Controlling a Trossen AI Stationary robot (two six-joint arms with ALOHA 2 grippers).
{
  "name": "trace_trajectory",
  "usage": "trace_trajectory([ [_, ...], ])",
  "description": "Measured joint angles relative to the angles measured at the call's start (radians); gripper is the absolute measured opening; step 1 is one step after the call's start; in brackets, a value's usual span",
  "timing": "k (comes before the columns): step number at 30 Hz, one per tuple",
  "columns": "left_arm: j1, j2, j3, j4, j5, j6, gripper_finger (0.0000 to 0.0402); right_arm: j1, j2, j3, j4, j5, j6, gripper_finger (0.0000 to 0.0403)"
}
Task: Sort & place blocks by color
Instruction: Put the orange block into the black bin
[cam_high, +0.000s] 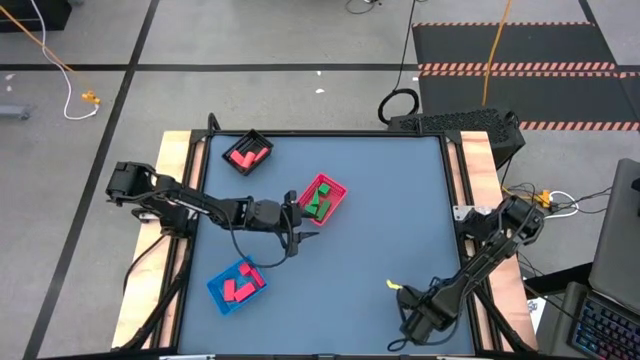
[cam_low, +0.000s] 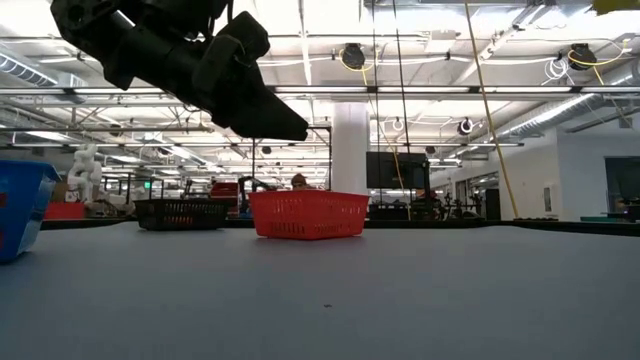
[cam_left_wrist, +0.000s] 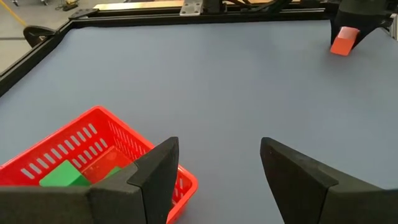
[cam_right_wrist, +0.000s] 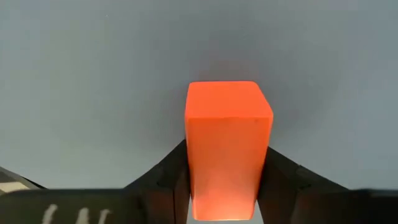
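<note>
My right gripper stands near the table's near right corner, pointing down, shut on a red-orange oblong block. The left wrist view shows that block far off under the right gripper. My left gripper hangs open and empty above the table, just left of the red tray, which holds green blocks. Red blocks lie in the black tray and in the blue tray. My right gripper pinches the block's two opposite long sides between its fingers, coming from above and pointing down. The block lies flat between them. Its underside is at the table top; I cannot tell whether it is lifted.
The three trays sit in the table's left half: black at the far left, red near the middle, blue at the near left. A wide bare stretch of grey table lies between the red tray and my right gripper. A raised dark rim borders the table.
</note>
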Motion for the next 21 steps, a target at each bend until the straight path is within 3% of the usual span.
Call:
trace_trajectory([
  [5, -0.003, 0.000, 0.000, 0.043, 0.000, 0.040, 0.0230, -0.010, -0.061, -0.001, 0.007, 0.142, -0.009, 0.0122],
  [9, -0.005, 0.000, 0.000, 0.148, -0.024, 0.118, 0.0230, -0.042, -0.119, -0.001, 0.004, 0.356, -0.120, 0.0122],
  [14, -0.005, 0.000, 0.000, 0.322, -0.034, 0.244, 0.0230, -0.142, -0.192, 0.000, 0.007, 0.657, -0.369, 0.0122],
  [18, -0.005, 0.000, 0.000, 0.462, -0.036, 0.431, 0.0230, -0.254, -0.231, 0.000, 0.048, 0.787, -0.643, 0.0122],
  [21, 0.005, -0.001, 0.003, 0.542, -0.036, 0.465, 0.0230, -0.344, -0.244, 0.001, 0.125, 0.869, -0.885, 0.0122],
])
